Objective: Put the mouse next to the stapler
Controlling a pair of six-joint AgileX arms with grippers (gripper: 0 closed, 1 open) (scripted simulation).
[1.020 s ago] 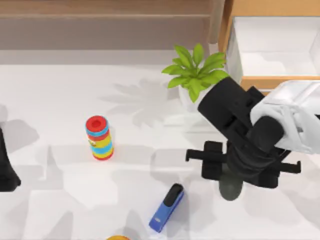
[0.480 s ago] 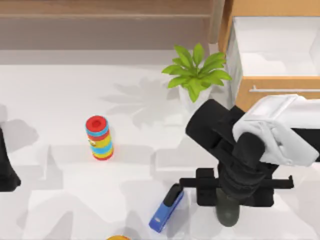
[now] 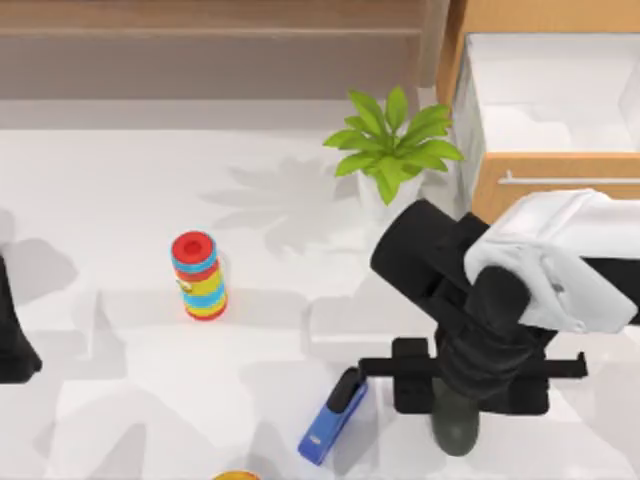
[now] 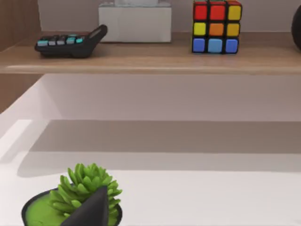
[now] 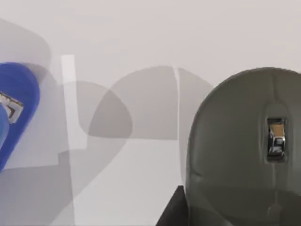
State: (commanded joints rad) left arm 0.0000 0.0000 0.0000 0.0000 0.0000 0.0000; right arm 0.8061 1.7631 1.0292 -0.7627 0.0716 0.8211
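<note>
The dark grey mouse [image 3: 456, 432] is near the table's front edge, in the grip of my right gripper [image 3: 457, 402], which is shut on it from above. In the right wrist view the mouse [image 5: 244, 141] is close up, just over the white table. The blue stapler [image 3: 333, 415] with its black top arm lies at a slant to the left of the mouse, a short gap between them; its rounded blue end [image 5: 14, 108] is in the right wrist view. My left gripper [image 3: 12, 345] is parked at the table's left edge.
A striped ring stack [image 3: 198, 275] stands left of centre. A potted plant [image 3: 392, 145] and an open wooden drawer [image 3: 545, 100] are at the back right. A yellow object [image 3: 235, 476] pokes in at the front edge. A small succulent [image 4: 80, 197] is near my left gripper.
My right gripper has carried the mouse toward the front edge and leftward, nearer the stapler. Over the last half second it has barely moved. The left arm is still.
</note>
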